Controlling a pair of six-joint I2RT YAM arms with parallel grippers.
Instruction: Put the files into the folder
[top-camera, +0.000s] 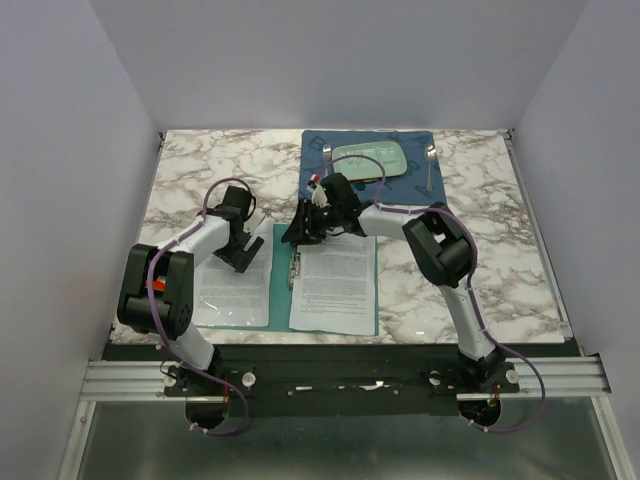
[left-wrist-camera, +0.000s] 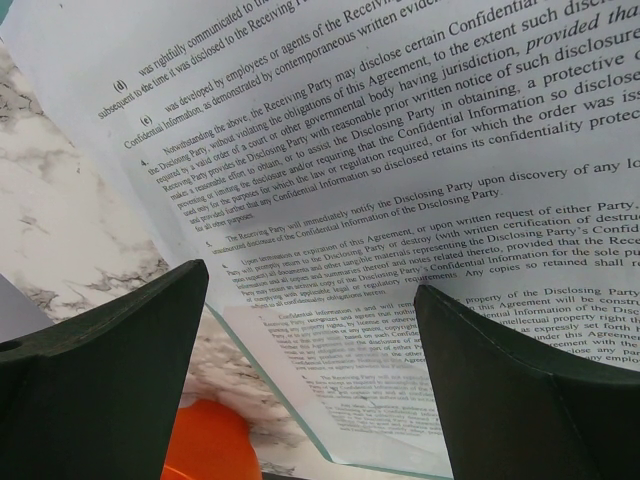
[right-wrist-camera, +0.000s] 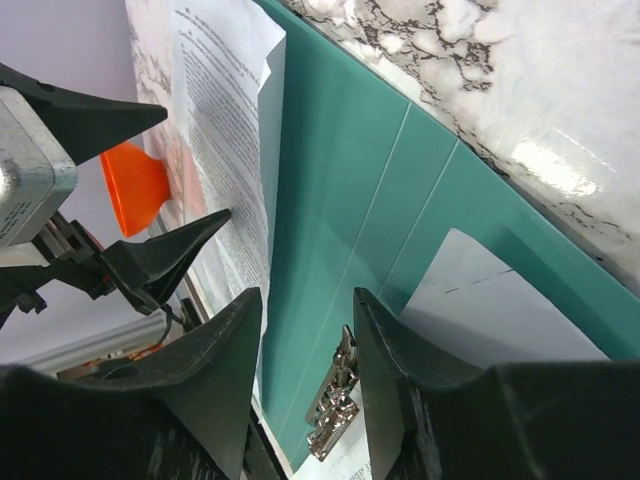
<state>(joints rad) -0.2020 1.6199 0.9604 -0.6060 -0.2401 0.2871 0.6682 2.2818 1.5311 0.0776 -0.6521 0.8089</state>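
The teal folder (top-camera: 279, 305) lies open on the marble surface (top-camera: 200, 170). The files (top-camera: 335, 285) rest on it, one printed sheet on each leaf, with a metal clip (top-camera: 294, 268) by the crease. The left claw (left-wrist-camera: 310, 285) hovers wide open over the left sheet, holding nothing. The right claw (right-wrist-camera: 305, 305) hangs above the crease, fingers slightly parted, gripping nothing I can see.

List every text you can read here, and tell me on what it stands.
"The Receiving Party will immediately notify the Disclosing Party": on the paper sheet, left wrist view.
"Confidential Information of the Disclosing Party": same sheet.
Print in the top and right wrist views: too small to read.
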